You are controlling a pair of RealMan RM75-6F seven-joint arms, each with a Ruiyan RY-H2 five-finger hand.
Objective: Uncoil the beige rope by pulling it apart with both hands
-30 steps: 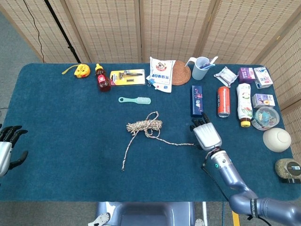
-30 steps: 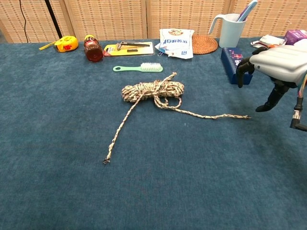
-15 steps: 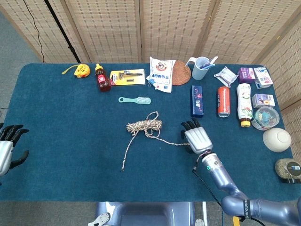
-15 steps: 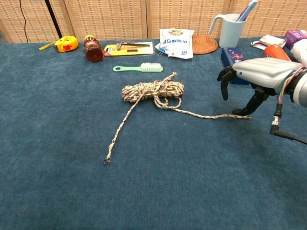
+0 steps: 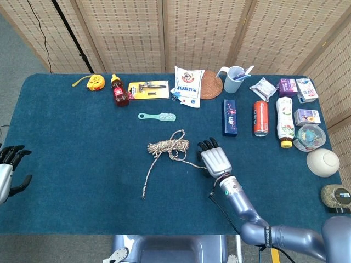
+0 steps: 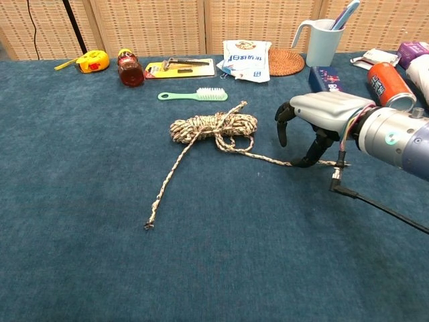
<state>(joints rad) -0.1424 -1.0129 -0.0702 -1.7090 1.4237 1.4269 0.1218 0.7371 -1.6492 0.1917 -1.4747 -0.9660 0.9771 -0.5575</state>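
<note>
One rope (image 6: 213,127) tail under right hand (image 6: 315,121), grasp unclear, left hand (image 5: 7,170) cut off, fingers spread

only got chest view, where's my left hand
Observer: Left hand sits over the table at its left edge, far from the rope, fingers apart, holding nothing.
Operator: is the right one lined up over the tail
Observer: In the head view, right hand covers the rope's right tail; the tail's end is hidden under it.
Operator: anything right of the can
Observer: A white bottle, then a cream bowl nearer the front edge.
</note>
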